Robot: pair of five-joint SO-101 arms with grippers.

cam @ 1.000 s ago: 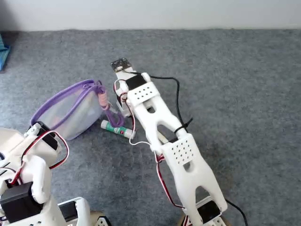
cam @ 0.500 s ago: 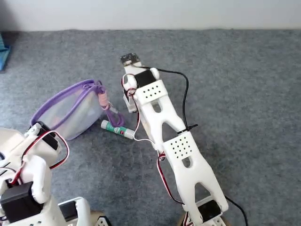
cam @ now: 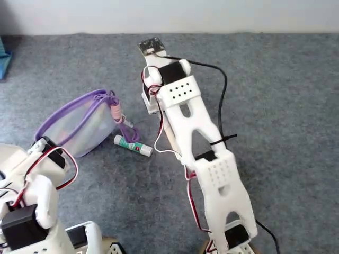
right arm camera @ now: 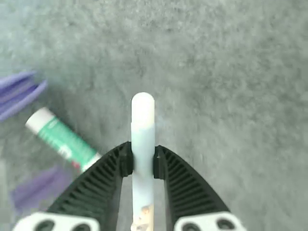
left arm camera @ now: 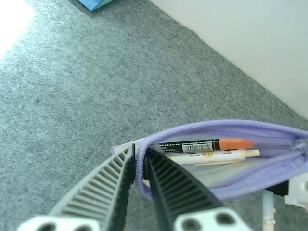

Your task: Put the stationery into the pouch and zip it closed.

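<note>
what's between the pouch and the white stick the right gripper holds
A green glue stick lies between the purple pouch and the white stick in the right gripper, seen in the right wrist view.

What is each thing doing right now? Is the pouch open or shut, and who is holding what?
pouch: unzipped, mouth open, rim pinched by the left gripper.
left gripper: shut on the pouch rim.
black marker: lying inside the pouch.
cream pen: inside the pouch, beside the black marker.
glue stick: lying on the carpet, outside the pouch.
white stick: clamped in the right gripper.
right gripper: shut on the white stick.
</note>
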